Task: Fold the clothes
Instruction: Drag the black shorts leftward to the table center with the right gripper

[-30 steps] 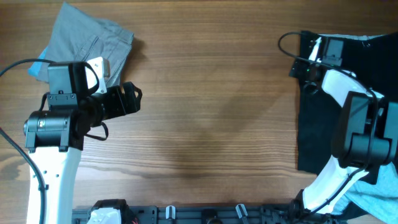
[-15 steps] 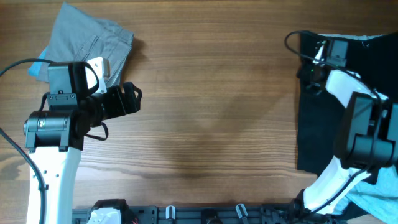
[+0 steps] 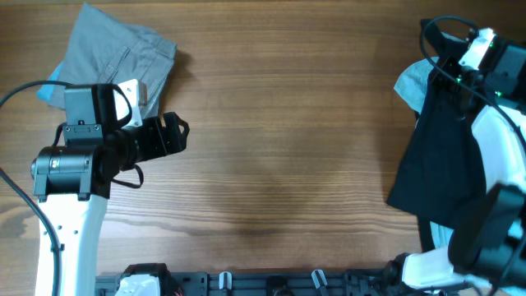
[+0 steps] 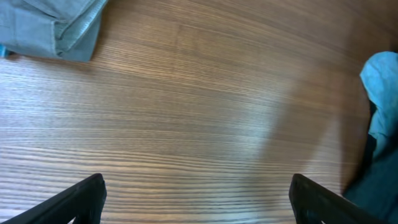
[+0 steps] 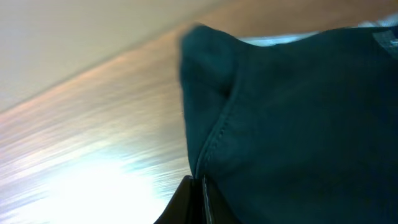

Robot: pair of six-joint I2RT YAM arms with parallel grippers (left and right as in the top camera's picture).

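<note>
A dark teal garment (image 3: 440, 156) hangs bunched at the table's right side, lifted by its top edge. My right gripper (image 3: 457, 59) is shut on that edge; in the right wrist view the seamed fabric (image 5: 298, 112) fills the right of the frame, pinched between the jaws (image 5: 199, 199). A light blue cloth (image 3: 411, 82) shows beside and under it. A folded grey garment (image 3: 115, 49) lies at the far left corner. My left gripper (image 3: 179, 136) hovers just right of it, open and empty, over bare wood (image 4: 196, 186).
The wooden table (image 3: 279, 123) stretches between the two arms. In the left wrist view the grey pile (image 4: 56, 28) is at the top left and the light blue cloth (image 4: 382, 93) at the right edge. A black rail (image 3: 271, 281) runs along the front edge.
My right gripper shut on the dark garment's top edge and pulled it up and to the right, bunching it and uncovering the light blue cloth. The left arm stayed put.
</note>
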